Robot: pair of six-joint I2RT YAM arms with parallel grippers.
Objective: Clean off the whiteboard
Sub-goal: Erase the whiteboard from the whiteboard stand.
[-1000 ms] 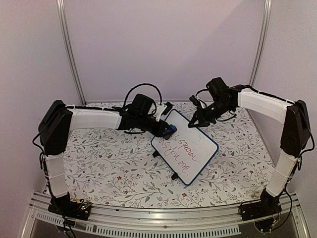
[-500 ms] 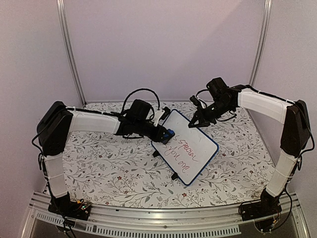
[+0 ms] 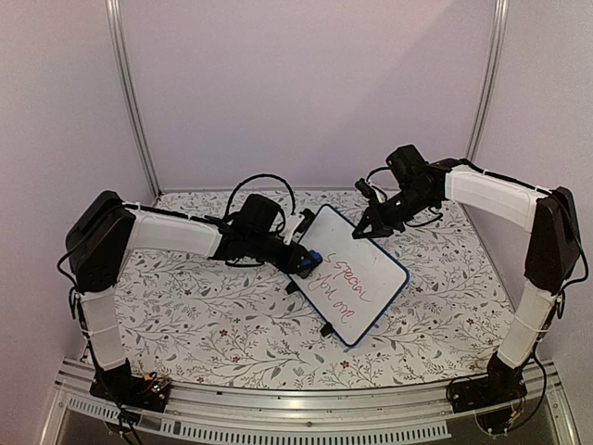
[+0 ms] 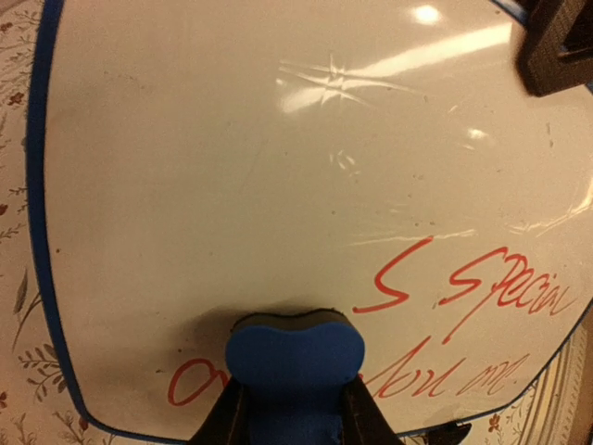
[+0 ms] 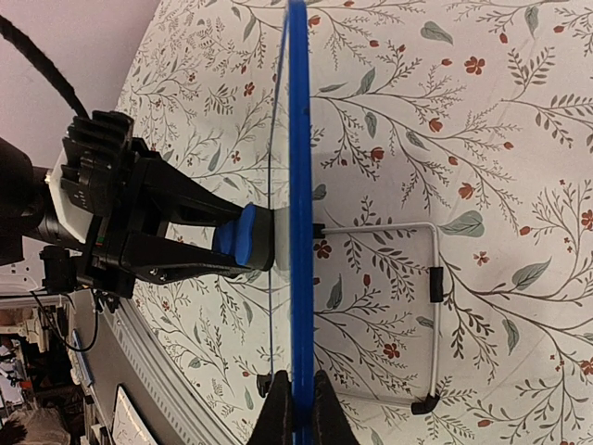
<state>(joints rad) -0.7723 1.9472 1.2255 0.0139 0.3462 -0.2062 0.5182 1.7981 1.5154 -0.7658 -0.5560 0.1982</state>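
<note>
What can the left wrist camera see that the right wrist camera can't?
Left wrist only: the whiteboard seen face-on, with its red writing. Right wrist only: the board edge-on and the wire stand behind it. Both: the blue eraser in the left gripper, pressed on the board, and the flowery tablecloth.

Red handwriting on the whiteboard reads "S Special". The line beneath ends in "me"; the rest is unclear.

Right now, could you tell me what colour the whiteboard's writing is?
The writing is red, clearest in the left wrist view.
</note>
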